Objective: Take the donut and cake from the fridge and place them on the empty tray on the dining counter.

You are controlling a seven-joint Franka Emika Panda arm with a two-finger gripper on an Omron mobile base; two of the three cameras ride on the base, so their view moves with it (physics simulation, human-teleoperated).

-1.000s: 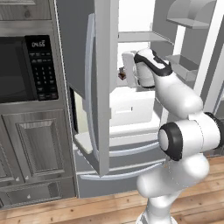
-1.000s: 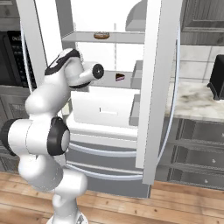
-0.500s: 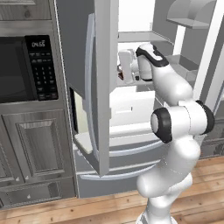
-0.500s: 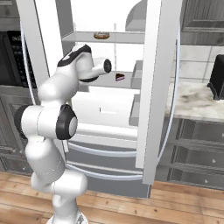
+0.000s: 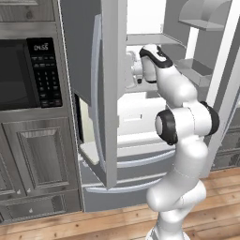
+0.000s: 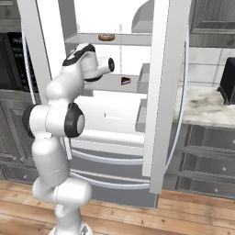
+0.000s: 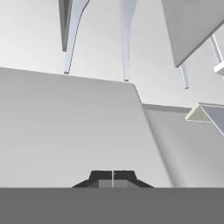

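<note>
A black built-in microwave (image 5: 21, 75) sits in the wall of grey cabinets, its keypad (image 5: 46, 74) at its right edge with a lit clock above. Panelled grey cabinet doors (image 5: 41, 161) stand below it. A wooden plank floor (image 6: 137, 215) runs along the bottom. A marble worktop (image 6: 202, 105) carries a black appliance (image 6: 228, 80) over grey drawers (image 6: 206, 160).

Arm (image 6: 59, 119) raised, reaching forward; jaws closed, empty.

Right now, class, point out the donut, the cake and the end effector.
donut (image 6: 106, 37), right base view, its glazed top.
cake (image 6: 125, 81), right base view, its dark side.
end effector (image 7: 113, 175), hand view, where the shut tips meet.
</note>
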